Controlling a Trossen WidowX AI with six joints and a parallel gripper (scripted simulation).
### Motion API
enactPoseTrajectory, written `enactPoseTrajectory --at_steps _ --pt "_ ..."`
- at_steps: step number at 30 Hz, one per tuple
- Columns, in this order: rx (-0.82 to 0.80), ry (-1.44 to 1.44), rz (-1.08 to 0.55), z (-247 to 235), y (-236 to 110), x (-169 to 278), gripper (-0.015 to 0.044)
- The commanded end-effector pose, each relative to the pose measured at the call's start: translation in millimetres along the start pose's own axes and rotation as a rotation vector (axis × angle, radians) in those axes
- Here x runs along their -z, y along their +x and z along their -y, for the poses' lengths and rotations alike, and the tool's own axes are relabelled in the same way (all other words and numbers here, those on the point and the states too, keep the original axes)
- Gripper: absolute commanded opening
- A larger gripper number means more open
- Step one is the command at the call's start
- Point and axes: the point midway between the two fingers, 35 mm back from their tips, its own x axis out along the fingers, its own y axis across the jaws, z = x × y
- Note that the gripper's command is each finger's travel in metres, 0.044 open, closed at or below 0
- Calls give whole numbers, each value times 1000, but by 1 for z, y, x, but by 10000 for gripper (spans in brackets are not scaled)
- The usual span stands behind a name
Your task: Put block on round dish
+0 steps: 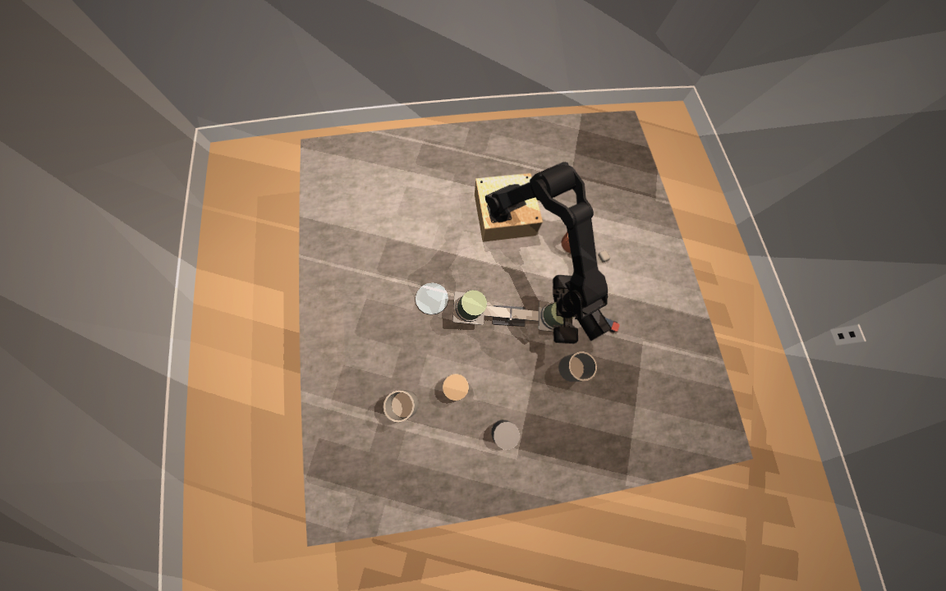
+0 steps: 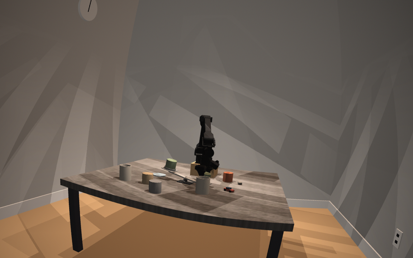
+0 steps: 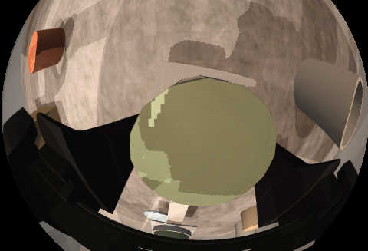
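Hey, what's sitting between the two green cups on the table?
In the top view, the balance beam with its dark pivot spans the gap between the far cup and the cup under the gripper. Nothing else lies there.

We can't see the block in any view; whichever green cup covers it hides it fully. Right-end cup is mostly under the arm in top view, only a sliver shows. In exterior view it's nearly all behind the grey cup & the arm. Wrist view: cup top fills the middle, so its sides, the balance end under it & where the jaws meet it are hidden. Small item near the orange cylinder is too tiny to ID. Balance pivot is unclear at that size.
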Motion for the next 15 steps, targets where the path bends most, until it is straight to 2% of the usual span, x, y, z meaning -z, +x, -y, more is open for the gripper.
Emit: enactPoseTrajectory --at_steps 1,5,15 --pt "-4 -4 3 -1 2 0 328" --pt "-4 -4 3 -1 2 0 301" --pt "-4 -4 3 1 -6 -1 39"
